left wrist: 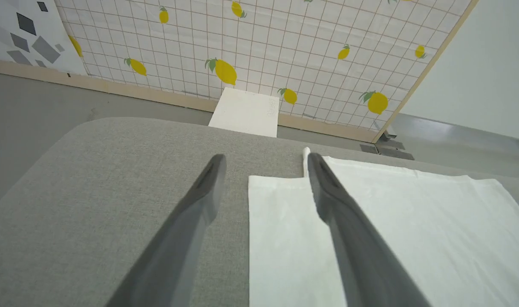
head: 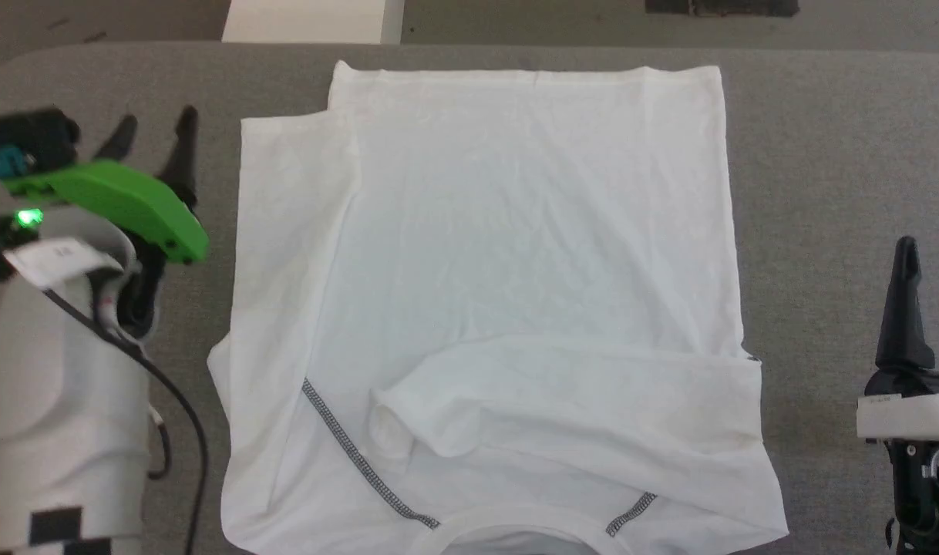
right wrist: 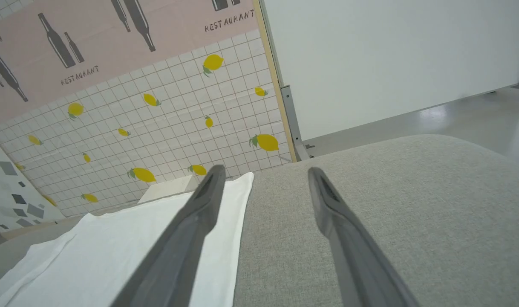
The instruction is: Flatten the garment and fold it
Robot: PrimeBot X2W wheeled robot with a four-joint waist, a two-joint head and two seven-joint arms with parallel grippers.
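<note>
- I see a plain white shirt [head: 516, 231], its seams [head: 354, 451] stitched in a dark grey zigzag.
- The table [head: 839, 154] reads to me as speckled grey cloth.
- My left gripper [head: 155, 127] has black fingers [head: 183, 158] and a bright green cover [head: 122, 202].
- The wall [left wrist: 285, 42] is white grid tile with yellow lemons.
- A pink panel [right wrist: 93, 38] carries dark bottles.

Grey fabric tabletop [head: 839, 154] spanning frame; white box [head: 307, 19] sitting beyond far edge, upper left; lemon-print grid panel [left wrist: 263, 42] standing behind box.
</note>
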